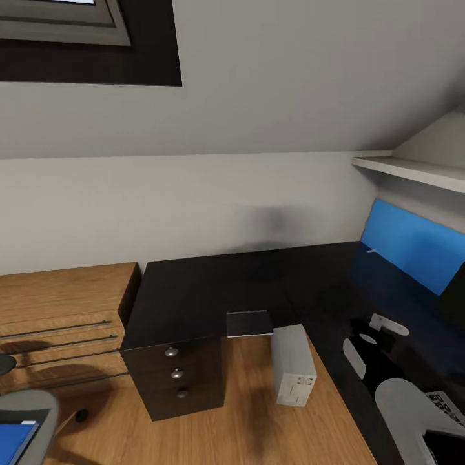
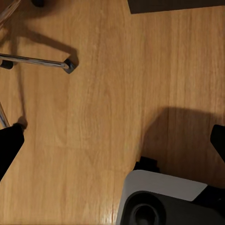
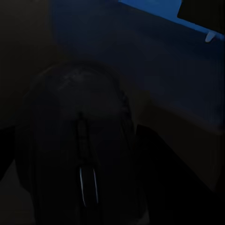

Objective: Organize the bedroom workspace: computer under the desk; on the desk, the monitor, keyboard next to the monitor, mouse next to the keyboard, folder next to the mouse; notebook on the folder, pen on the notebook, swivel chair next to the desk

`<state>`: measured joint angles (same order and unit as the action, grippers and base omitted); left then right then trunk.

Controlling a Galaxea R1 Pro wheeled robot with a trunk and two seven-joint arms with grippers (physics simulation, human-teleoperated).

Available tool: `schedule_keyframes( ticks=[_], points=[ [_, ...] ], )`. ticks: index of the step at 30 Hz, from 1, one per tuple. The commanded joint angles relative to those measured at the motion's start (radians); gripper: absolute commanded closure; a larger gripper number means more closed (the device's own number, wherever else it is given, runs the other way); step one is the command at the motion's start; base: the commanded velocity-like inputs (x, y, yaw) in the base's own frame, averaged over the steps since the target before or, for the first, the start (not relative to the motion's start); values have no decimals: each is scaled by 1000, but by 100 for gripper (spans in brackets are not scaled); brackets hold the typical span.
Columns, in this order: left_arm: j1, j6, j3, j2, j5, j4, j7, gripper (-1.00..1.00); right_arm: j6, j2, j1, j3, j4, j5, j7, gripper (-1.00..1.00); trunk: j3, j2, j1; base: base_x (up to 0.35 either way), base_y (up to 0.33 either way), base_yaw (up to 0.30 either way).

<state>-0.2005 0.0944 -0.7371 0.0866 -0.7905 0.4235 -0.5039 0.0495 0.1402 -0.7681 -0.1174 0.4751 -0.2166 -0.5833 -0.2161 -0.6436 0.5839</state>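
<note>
The black desk (image 1: 194, 290) runs along the wall, its drawer unit (image 1: 177, 381) below. The grey notebook (image 1: 248, 323) lies at the desk's front edge. On the floor under that edge stands the light grey computer (image 1: 294, 373). The swivel chair (image 1: 29, 407) at the lower left carries the blue folder (image 1: 14, 440). My right arm (image 1: 413, 407) reaches over the desk's right wing. Seen close up, the dark mouse (image 3: 75, 108) sits between the fingers of my right gripper (image 3: 77, 154). My left gripper (image 2: 112, 140) hangs open over the wooden floor. The keyboard and the monitor show only in part, and the pen is out of view.
A light wood drawer chest (image 1: 64, 297) stands left of the desk. A blue wall panel (image 1: 413, 245) and a white shelf (image 1: 413, 169) are at the right. The chair's chrome leg (image 2: 35, 61) and my own base (image 2: 164, 201) lie near the left gripper.
</note>
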Motion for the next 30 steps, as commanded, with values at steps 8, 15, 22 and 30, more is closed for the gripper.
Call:
schedule_keyframes(
  ticks=[8,15,22,30],
  points=[
    [-1,5,-7,-1,-10,1,-5,-100,56,51,-95,0,-169,-21,-172,100,-2,-1,0,0,0,0],
    [-1,5,-7,-2,-9,1,-6,-100,163,48,-106,-33,-182,-106,-189,100,-2,-1,0,0,0,0],
    [-1,5,-8,-3,-9,5,-7,-100,184,44,-106,-34,-182,-117,-194,100,-2,-1,0,0,0,0],
    [-1,25,-7,-2,-9,13,-8,-100,182,42,-106,-40,-182,-124,-198,100,-2,-1,0,0,0,-48]
  ],
)
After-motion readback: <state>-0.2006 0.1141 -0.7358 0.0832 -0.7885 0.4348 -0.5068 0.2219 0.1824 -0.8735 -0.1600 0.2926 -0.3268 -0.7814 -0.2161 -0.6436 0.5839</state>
